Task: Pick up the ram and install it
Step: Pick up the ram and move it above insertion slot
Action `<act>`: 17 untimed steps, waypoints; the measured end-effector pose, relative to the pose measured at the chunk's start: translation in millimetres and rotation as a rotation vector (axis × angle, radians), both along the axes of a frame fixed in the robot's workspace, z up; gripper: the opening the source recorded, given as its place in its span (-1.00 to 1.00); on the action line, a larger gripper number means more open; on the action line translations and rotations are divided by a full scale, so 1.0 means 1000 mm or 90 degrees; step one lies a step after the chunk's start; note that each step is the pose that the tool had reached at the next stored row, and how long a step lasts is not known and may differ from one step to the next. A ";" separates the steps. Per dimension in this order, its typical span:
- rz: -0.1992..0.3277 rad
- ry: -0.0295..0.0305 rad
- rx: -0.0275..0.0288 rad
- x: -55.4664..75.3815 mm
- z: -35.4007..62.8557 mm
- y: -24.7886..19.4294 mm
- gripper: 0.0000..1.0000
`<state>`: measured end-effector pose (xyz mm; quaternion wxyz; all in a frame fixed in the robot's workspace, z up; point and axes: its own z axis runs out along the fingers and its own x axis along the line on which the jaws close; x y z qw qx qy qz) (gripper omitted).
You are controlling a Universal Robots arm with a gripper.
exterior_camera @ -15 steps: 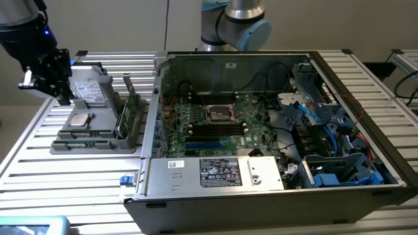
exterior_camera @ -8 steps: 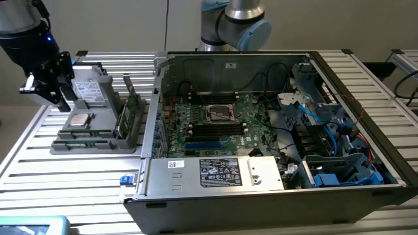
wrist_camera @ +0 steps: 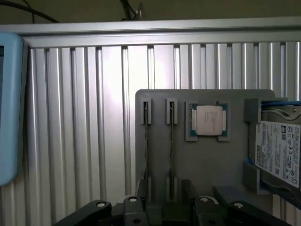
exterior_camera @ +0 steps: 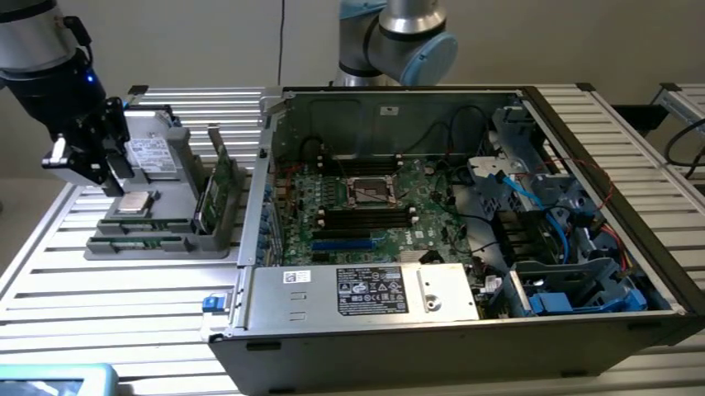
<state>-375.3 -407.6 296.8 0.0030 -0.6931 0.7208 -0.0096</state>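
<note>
Slatted aluminium tabletop (exterior_camera: 111, 305) with an open computer case (exterior_camera: 441, 346) lying across its middle, motherboard (exterior_camera: 375, 214) exposed. A grey fixture tray (exterior_camera: 165, 243) sits beside the case, toward the tabletop edge on the exterior view's left.

The gripper (exterior_camera: 94, 177) hangs over the tray, above the side away from the case. Its fingers stand apart and clamp nothing; in the wrist view the dark linkages of the gripper (wrist_camera: 167, 214) are spread wide above the tray (wrist_camera: 207, 169).

The ram (exterior_camera: 206, 200) stands on edge in the tray along its near side, apart from the gripper.

The tray also carries a processor (exterior_camera: 134, 203) lying flat and a hard drive (exterior_camera: 149, 153) behind it, toward the tabletop's far edge. From the wrist, the processor (wrist_camera: 209, 121) lies just beside the hard drive (wrist_camera: 280, 150).

A light-blue object (exterior_camera: 55, 381) rests at the tabletop's near corner.
</note>
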 end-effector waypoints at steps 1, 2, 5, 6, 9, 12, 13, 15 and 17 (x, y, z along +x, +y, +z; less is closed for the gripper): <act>0.001 0.0001 -0.0001 0.000 -0.0017 -0.0010 -0.15; 0.001 0.0000 0.0000 0.000 -0.0034 -0.0021 -0.15; 0.003 -0.0001 0.0000 0.000 -0.0088 -0.0070 -0.15; 0.004 -0.0002 0.0001 0.000 -0.0107 -0.0081 -0.15; 0.005 0.0000 0.0000 0.001 -0.0160 -0.0102 -0.15; 0.007 0.0001 0.0000 0.003 -0.0215 -0.0110 -0.15; 0.007 0.0003 0.0000 0.003 -0.0233 -0.0111 -0.15; 0.008 0.0007 0.0000 0.004 -0.0269 -0.0113 -0.15; 0.009 0.0009 0.0000 0.004 -0.0304 -0.0121 -0.15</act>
